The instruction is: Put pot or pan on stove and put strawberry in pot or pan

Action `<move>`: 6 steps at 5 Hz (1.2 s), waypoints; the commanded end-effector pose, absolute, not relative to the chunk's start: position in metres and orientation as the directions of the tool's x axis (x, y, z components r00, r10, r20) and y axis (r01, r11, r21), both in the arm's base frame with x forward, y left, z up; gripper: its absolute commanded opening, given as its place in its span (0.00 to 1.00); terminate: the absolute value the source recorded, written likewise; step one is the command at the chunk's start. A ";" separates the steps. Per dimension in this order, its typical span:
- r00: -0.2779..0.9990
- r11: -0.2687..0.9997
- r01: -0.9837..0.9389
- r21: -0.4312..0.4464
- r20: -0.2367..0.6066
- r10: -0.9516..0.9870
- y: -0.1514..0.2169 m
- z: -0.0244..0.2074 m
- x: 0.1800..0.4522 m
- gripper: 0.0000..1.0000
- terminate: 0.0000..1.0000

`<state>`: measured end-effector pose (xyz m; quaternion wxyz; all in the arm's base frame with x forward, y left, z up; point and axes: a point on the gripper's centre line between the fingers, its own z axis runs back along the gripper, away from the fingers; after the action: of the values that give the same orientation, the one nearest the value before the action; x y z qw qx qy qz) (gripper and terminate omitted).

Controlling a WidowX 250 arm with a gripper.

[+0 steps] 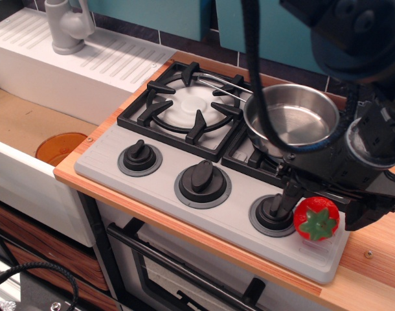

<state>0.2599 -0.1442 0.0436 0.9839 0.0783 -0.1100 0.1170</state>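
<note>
Gripper point(322, 208) spread wide, straddling strawberry point(316, 219); right finger partly cut off. Pot point(292, 120) behind it, near rim hidden by arm.

Pretty evenly lit, soft indoor light, nothing blown out. The steel saucepan point(291, 120) catches the most glare, with bright streaks across its inside and rim, and the strawberry point(316, 219) has a small white highlight on its glossy skin. Knobs and burner grates throw only short, soft shadows onto the grey stove point(107, 155), so the light looks to come mostly from above. The robot arm's dark housing at the top right is close to the lens and soft, a bit blurred, and the black cable point(252, 58) hanging in front is fuzzy too. The stove and the wooden tabletop point(379, 259) are sharp. The bottom left corner goes dim.
</note>
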 end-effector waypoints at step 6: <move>0.946 0.964 -0.245 0.106 0.245 0.214 -0.145 0.059 0.278 0.00 0.00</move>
<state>0.2657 -0.1406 0.0398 0.9857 0.0929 -0.0841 0.1125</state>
